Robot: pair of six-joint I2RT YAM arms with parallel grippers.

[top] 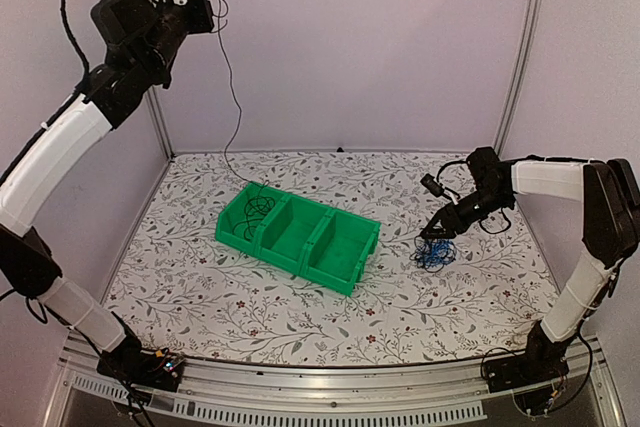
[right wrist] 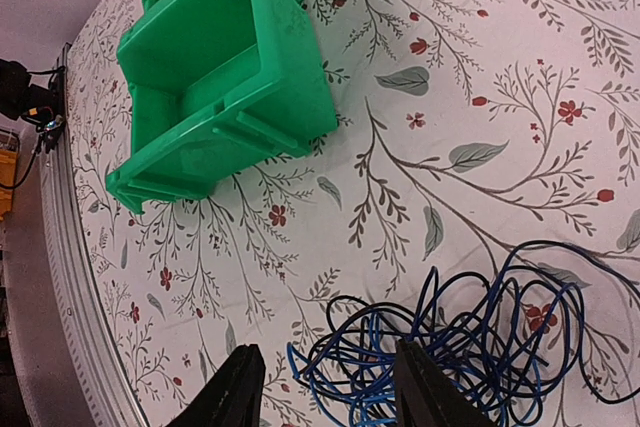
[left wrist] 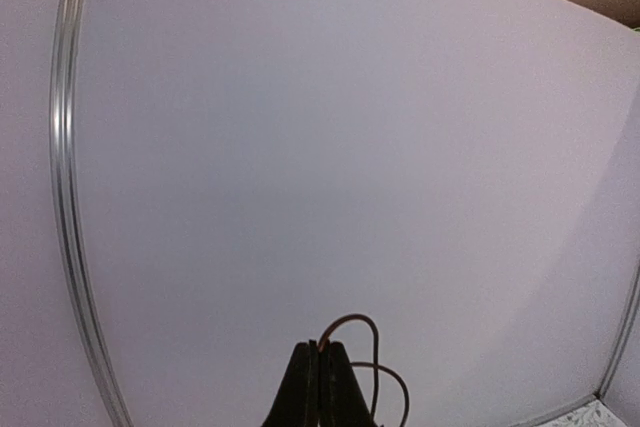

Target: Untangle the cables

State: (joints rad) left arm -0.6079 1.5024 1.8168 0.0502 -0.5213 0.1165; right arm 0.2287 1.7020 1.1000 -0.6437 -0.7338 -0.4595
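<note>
Two tangles of cable sit well apart. From the top view, a black cable [top: 258,209] is heaped in the leftmost of three compartments of a green bin [top: 345,247]. One strand rises from it, slack, to the left gripper [top: 203,7], which is lifted high near the back wall [top: 360,47]. The blue cables [top: 435,255] lie in a loose coil on the flower-patterned table [top: 250,317], just right of the bin. The right gripper [top: 437,234] is low over them.

The left wrist view shows what the top view is too distant to settle. The left gripper [left wrist: 320,382] has its fingers pressed together, and a thin loop of cable [left wrist: 352,317] curls up and right from between the tips. Behind it there is pale wall and an aluminium post [left wrist: 68,197]; the bin does not appear here, and only a corner of the table surface does.

The right wrist view gives the close detail of the other tangle. The right gripper [right wrist: 330,387] is partly open, one finger on each side of the near edge of the blue cables [right wrist: 450,347], and it grips nothing. I cannot tell whether the fingers touch the coil. A single black strand [right wrist: 590,272] arcs over the far side of the blue coil, which the top view does not resolve. The green bin [right wrist: 220,77] lies beyond, seen from its end.
</note>
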